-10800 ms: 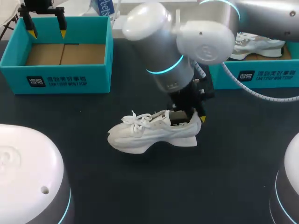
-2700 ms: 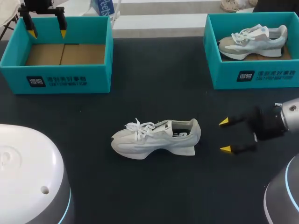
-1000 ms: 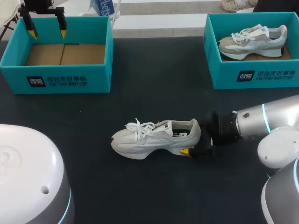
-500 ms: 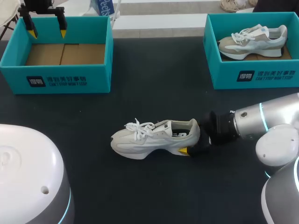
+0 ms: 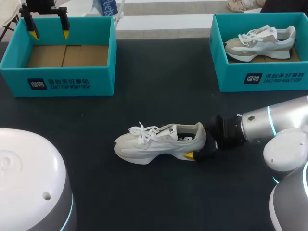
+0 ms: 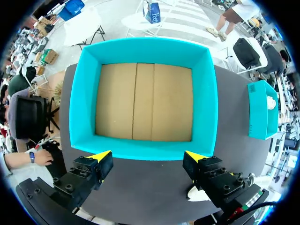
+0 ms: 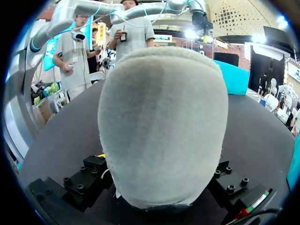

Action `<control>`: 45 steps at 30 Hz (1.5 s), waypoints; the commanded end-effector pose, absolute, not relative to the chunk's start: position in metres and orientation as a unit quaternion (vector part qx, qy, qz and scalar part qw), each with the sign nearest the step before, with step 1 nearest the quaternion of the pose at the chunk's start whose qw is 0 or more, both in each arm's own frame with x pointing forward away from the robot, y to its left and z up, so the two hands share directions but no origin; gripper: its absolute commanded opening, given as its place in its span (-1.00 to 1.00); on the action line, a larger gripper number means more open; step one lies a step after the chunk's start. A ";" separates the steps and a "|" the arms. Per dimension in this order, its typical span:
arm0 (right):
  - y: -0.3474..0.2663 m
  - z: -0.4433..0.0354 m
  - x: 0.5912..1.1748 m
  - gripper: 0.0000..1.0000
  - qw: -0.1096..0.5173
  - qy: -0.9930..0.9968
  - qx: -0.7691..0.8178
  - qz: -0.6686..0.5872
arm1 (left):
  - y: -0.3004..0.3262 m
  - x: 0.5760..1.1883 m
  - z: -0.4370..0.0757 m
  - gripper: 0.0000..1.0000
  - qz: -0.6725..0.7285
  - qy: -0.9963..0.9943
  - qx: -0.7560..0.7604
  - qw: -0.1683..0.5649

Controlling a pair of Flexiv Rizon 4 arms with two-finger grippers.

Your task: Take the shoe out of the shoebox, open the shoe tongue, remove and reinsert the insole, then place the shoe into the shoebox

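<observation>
Out on the dark surface (image 5: pixel 159 197), apart from the empty shoebox (image 5: pixel 57 81), the shoe (image 5: pixel 161 142) stands on its sole, the right arm's (image 5: pixel 269 126) jaws clamped across its heel, likely steadying it for tongue work, while the left arm's (image 5: pixel 42 6) jaws hang apart above that box.

Shoe (image 7: pixel 161 126) — matt, fuzzy suede heel; shoebox (image 6: pixel 143 101) — cardboard floor.

From above, the right gripper (image 5: pixel 202 144) is half buried behind the shoe (image 5: pixel 159 143) heel, only its near yellow tip showing. Its own cam just gets grey heel, tips covered. Insole's visible in the pale collar. Beside the left gripper (image 6: pixel 147 157), a white scrap (image 6: pixel 193 193) peeks out, too little to call.
</observation>
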State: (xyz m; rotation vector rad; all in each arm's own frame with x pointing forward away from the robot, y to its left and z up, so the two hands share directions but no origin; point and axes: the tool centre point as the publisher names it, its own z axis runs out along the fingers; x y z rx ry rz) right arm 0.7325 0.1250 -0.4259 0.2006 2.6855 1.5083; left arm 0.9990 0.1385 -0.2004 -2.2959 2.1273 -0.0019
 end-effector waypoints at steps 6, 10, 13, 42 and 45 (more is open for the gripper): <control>0.133 -0.434 0.733 -1.00 0.028 0.870 0.065 0.487 | 0.099 0.954 -0.199 1.00 -0.028 0.638 -0.769 0.026; 0.133 -0.434 0.733 -1.00 0.028 0.870 0.065 0.487 | 0.067 0.943 -0.203 1.00 -0.025 0.619 -0.785 0.013; 0.133 -0.434 0.733 -1.00 0.028 0.870 0.065 0.487 | 0.037 0.933 -0.213 1.00 -0.027 0.619 -0.784 0.035; 0.133 -0.434 0.733 -1.00 0.028 0.870 0.065 0.487 | -0.016 0.892 -0.212 1.00 -0.038 0.661 -0.749 0.025; 0.133 -0.434 0.733 -1.00 0.028 0.870 0.065 0.487 | -0.022 0.877 -0.213 1.00 -0.036 0.676 -0.736 0.001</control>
